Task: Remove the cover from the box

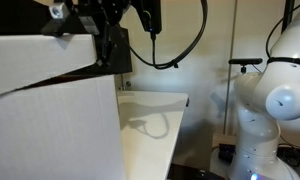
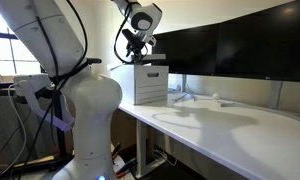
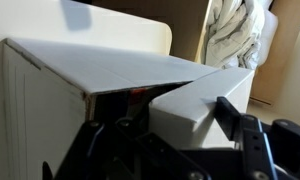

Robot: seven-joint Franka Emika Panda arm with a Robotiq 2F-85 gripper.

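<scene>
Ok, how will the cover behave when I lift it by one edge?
Probably light for its size: the cover looks like thin white board. It may flex or tilt rather than rise flat: it is wide and sits slanted over the box, a dark gap beneath. Its smooth face could slip in the hand.

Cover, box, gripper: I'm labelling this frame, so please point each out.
cover (image 1: pixel 40 62): in an exterior view, on its white side rim.
box (image 1: pixel 55 135): in an exterior view, on its plain wall.
gripper (image 1: pixel 108 53): in an exterior view, between its fingertips, at the cover's corner.
</scene>
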